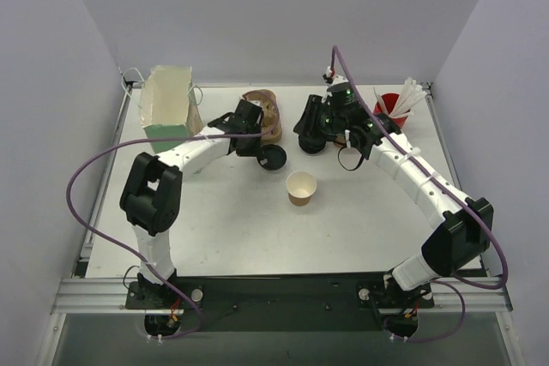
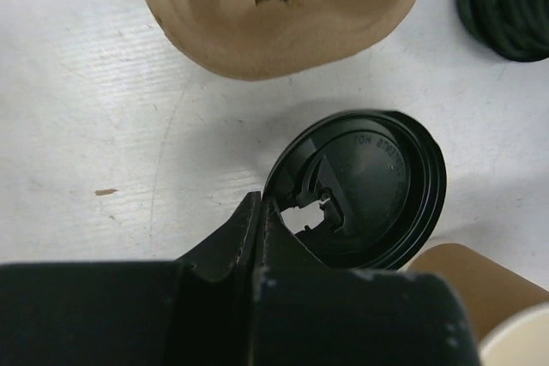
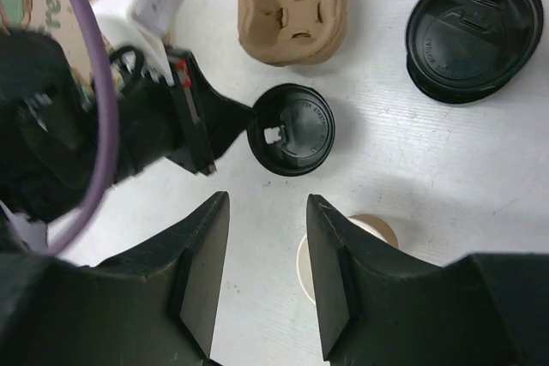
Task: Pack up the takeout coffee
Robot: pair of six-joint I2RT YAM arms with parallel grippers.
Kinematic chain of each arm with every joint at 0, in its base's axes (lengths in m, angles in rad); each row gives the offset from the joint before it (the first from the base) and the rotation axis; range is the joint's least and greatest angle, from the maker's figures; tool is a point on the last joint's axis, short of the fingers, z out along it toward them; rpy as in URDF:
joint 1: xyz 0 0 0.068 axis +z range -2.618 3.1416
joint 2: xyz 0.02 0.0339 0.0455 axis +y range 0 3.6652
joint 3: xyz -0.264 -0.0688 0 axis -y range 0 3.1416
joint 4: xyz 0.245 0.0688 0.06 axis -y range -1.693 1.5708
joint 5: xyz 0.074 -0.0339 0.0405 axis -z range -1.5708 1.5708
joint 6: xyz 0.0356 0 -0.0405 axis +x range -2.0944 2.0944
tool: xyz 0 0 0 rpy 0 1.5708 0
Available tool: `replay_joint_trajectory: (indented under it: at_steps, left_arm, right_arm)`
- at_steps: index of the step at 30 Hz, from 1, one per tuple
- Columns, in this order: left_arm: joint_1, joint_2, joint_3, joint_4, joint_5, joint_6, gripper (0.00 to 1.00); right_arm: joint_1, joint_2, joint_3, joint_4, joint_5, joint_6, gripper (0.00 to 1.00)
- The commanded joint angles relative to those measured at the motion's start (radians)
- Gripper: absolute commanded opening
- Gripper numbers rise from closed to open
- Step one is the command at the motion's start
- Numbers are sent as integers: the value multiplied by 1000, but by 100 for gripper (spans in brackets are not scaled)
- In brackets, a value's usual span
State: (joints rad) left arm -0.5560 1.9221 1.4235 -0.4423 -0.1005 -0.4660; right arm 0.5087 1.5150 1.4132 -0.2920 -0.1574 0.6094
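- The small brown kraft-paper cup [image 1: 301,188] stands upright and lidless near the middle of the white table [image 1: 214,212].
- Its round black plastic lid [image 2: 364,186] sits just to the far left of the cup.
- The left claw [image 2: 260,212] pinches the lid's rim, its jaws closed on it.
- The right claw [image 3: 267,203] hangs above with its jaws partly apart, holding nothing.
- A moulded brown pulp cup carrier [image 3: 292,10] lies just beyond the lid.
- A stack of black lids [image 3: 474,32] lies to the carrier's right.
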Motion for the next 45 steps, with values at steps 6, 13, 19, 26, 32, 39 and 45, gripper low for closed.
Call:
replay_joint_trajectory:
  at_steps: [6, 13, 19, 26, 32, 39, 45]
  left_arm:
    - [97, -106, 301, -328, 152, 81, 0]
    - [113, -184, 299, -427, 278, 107, 0]
    - [113, -252, 267, -470, 332, 135, 0]
    - [110, -288, 232, -495, 366, 176, 0]
    - [105, -296, 184, -480, 384, 194, 0]
    - [100, -284, 183, -483, 397, 207, 0]
    - [99, -267, 199, -503, 410, 228, 0]
  right_arm:
    - [194, -101, -81, 73, -22, -445, 38]
    - [364, -145, -117, 34, 154, -718, 47]
    - [465, -60, -27, -71, 211, -838, 49]
    - [505, 31, 91, -165, 233, -893, 49]
    - [499, 83, 181, -222, 128, -890, 49]
    - [429, 140, 276, -309, -77, -850, 44]
    - [416, 146, 274, -345, -139, -866, 42]
